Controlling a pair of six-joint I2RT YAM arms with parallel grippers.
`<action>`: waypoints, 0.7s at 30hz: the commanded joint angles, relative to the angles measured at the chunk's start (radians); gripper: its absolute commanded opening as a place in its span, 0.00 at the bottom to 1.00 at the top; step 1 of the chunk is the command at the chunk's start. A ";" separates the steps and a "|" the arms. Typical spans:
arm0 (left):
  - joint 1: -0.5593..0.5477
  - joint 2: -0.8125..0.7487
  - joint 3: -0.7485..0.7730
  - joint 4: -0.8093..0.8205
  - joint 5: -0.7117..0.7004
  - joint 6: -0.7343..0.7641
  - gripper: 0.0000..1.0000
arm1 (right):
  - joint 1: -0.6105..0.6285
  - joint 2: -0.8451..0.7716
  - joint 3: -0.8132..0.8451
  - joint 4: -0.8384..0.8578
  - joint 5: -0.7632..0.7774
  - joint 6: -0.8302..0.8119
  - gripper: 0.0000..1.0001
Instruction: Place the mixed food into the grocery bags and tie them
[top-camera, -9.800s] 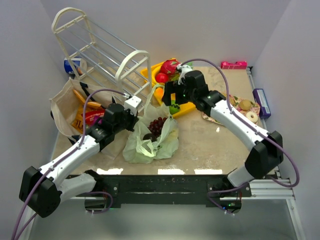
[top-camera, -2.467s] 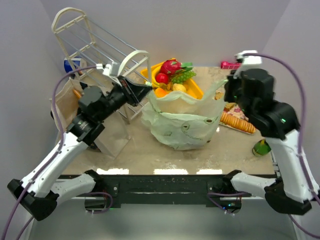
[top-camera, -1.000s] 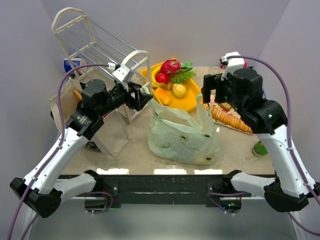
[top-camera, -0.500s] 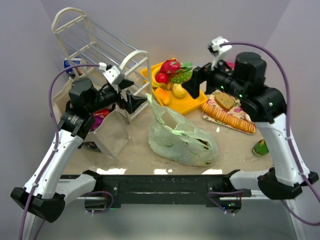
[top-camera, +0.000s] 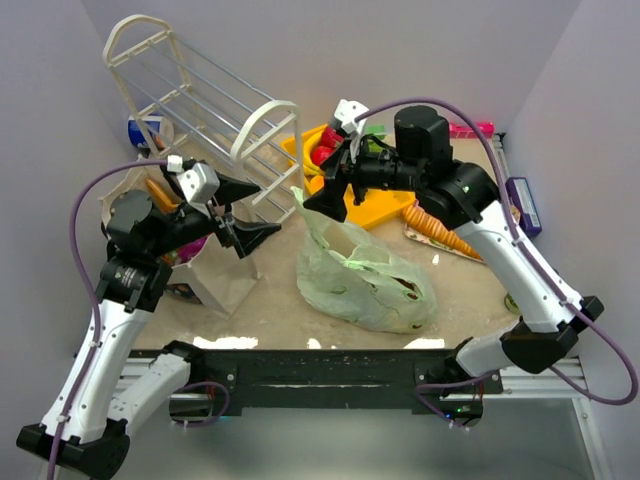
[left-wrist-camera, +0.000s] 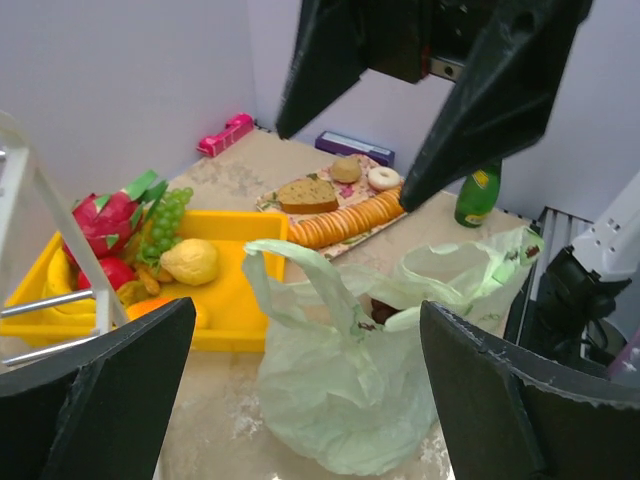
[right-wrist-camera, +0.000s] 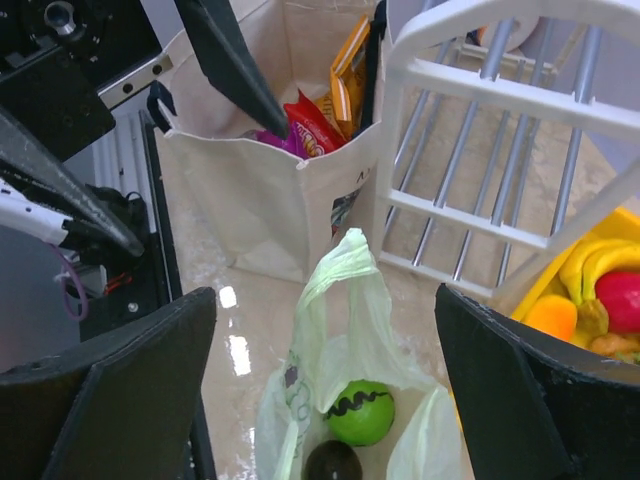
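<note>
The pale-green plastic grocery bag (top-camera: 365, 278) lies slumped on the table, its loop handles (left-wrist-camera: 300, 285) loose and standing up. A green apple (right-wrist-camera: 360, 412) and a dark fruit (right-wrist-camera: 333, 462) show inside it. The beige tote (top-camera: 215, 282) stands to the left, holding red (right-wrist-camera: 315, 125), orange (right-wrist-camera: 350, 70) and purple (right-wrist-camera: 275, 140) snack packets. My left gripper (top-camera: 268, 210) hangs open to the left of the green bag, apart from it. My right gripper (top-camera: 318, 190) is open above the bag's far-left handle, with nothing between its fingers.
A white wire rack (top-camera: 200, 100) stands at the back left beside the tote. The yellow tray (left-wrist-camera: 235, 300) with toy fruit sits behind the green bag. A board of crackers and bread (left-wrist-camera: 340, 215), a green bottle (left-wrist-camera: 477, 190) and a purple box (top-camera: 522, 205) are on the right.
My right gripper has swung left and up over the green bag's handle. My left arm has risen. The bag, stretched between both grippers earlier, now lies loose.
</note>
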 joint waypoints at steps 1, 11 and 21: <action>0.006 -0.017 -0.033 -0.013 0.120 0.011 1.00 | -0.002 0.036 0.006 0.082 -0.088 -0.095 0.90; 0.006 -0.035 -0.033 0.007 0.235 -0.014 1.00 | -0.002 0.157 0.078 0.033 -0.158 -0.181 0.84; 0.006 -0.014 -0.058 -0.010 0.224 -0.001 1.00 | -0.002 0.191 0.062 0.045 -0.194 -0.181 0.59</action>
